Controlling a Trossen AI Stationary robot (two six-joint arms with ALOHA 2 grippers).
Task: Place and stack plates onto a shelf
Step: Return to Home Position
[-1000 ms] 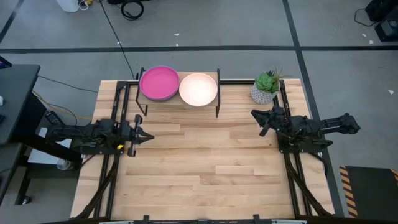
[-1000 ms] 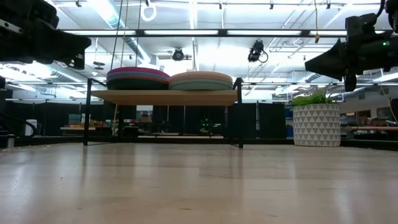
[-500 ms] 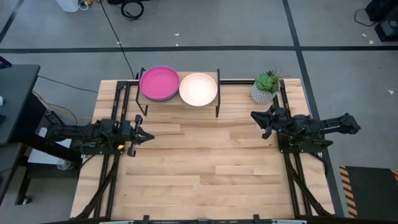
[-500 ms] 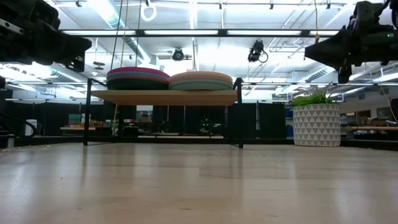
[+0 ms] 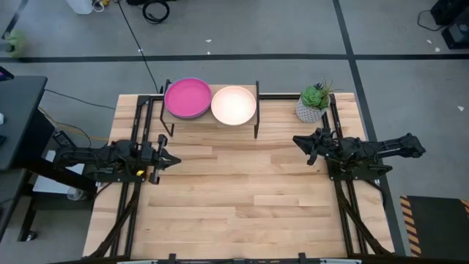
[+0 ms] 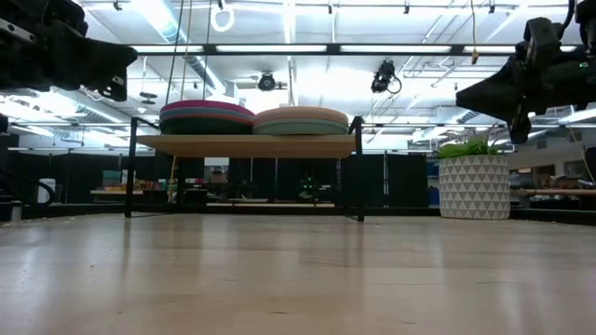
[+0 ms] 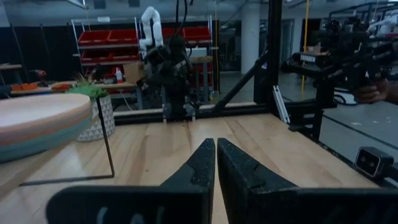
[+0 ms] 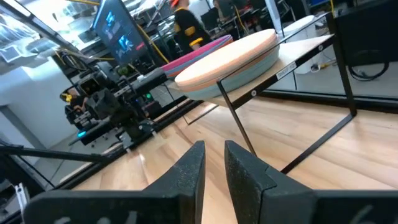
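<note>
The shelf (image 5: 211, 110) stands at the table's far edge on thin black legs; its board shows in the low view (image 6: 247, 145). Two stacks of plates rest on it. One is topped by a magenta plate (image 5: 187, 97) (image 6: 207, 110), the other by a cream plate (image 5: 234, 105) (image 6: 301, 115) (image 8: 231, 55). Lower plates show only as coloured rims. My left gripper (image 5: 176, 159) (image 7: 216, 149) hovers shut over the table's left side, nearer than the shelf. My right gripper (image 5: 295, 139) (image 8: 214, 150) hovers over the right side near the plant, its fingers shut to a narrow slit. Both hold nothing.
A potted plant in a white patterned pot (image 5: 313, 105) (image 6: 473, 186) stands at the far right corner, just beyond my right gripper. Bare slatted tabletop (image 5: 242, 191) lies between the arms and toward the near edge. A person (image 8: 186, 18) shows in the room behind.
My right gripper has turned about its wrist beside the plant, rising a little and then dipping back, and has edged slightly toward the table's near edge. The plates and shelf have stayed put.
</note>
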